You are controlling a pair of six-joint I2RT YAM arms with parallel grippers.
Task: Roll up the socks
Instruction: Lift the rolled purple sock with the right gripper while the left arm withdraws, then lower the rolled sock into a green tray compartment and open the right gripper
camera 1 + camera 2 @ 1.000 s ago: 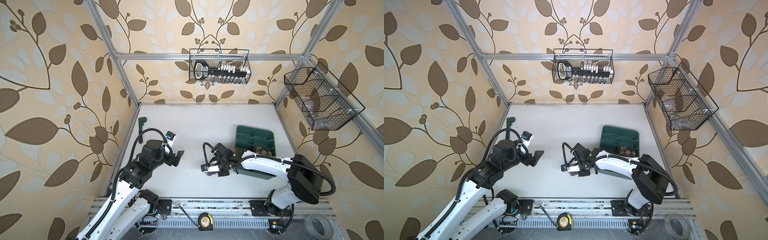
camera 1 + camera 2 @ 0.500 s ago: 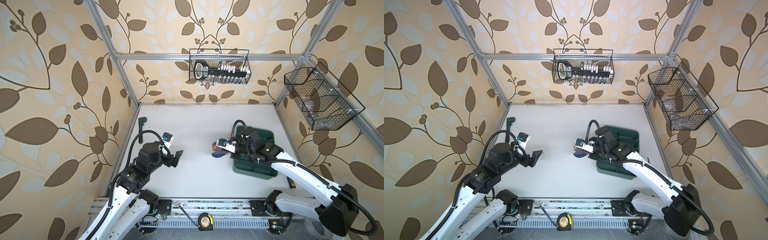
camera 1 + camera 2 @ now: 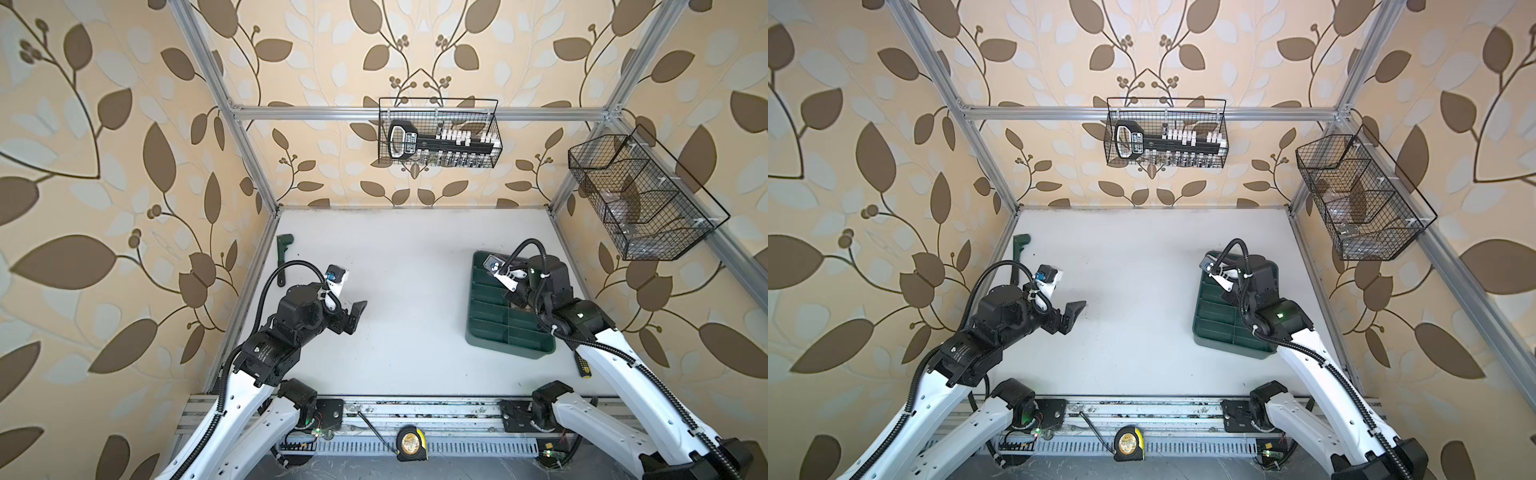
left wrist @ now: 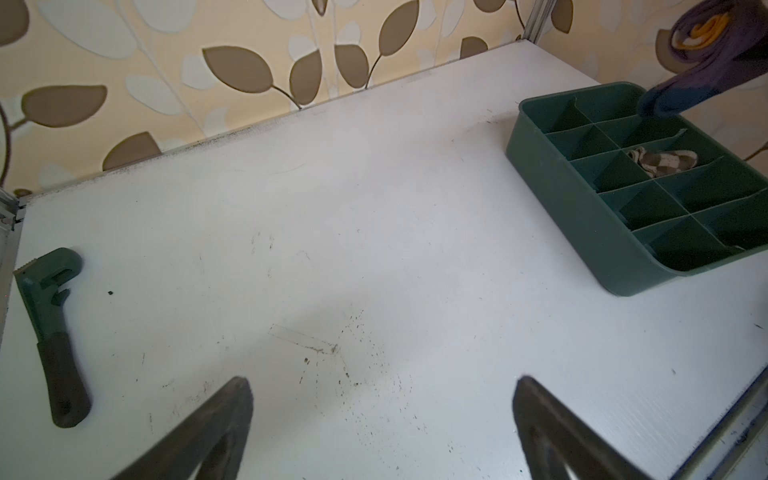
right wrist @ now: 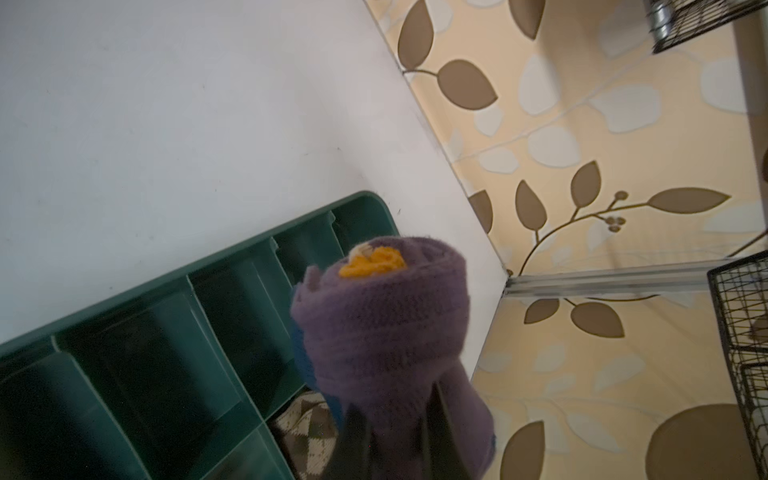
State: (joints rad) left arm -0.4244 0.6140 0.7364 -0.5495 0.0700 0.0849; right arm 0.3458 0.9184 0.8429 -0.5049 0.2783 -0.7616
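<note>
A rolled purple sock (image 5: 386, 324) with a mustard-yellow core hangs in the air, and my right gripper (image 5: 395, 411) is shut on its lower part. The left wrist view shows the same purple sock (image 4: 706, 62) above the far end of the green divided tray (image 4: 582, 232). A beige argyle sock (image 4: 660, 160) lies bunched in one middle compartment, and this beige sock (image 5: 307, 432) sits just below the held roll. My left gripper (image 3: 355, 318) hovers wide open over bare table on the left, and the left gripper (image 4: 382, 380) has nothing between its fingers.
The green tray (image 3: 490, 328) stands on the right of the white table. A green wrench (image 3: 284, 245) lies by the left wall. Wire baskets hang on the back wall (image 3: 438, 133) and right wall (image 3: 640, 195). A tape measure (image 3: 410, 444) sits on the front rail.
My right arm swung from the table's middle to the right, carrying the purple sock up over the tray. The left arm stayed almost still, gripper open.
</note>
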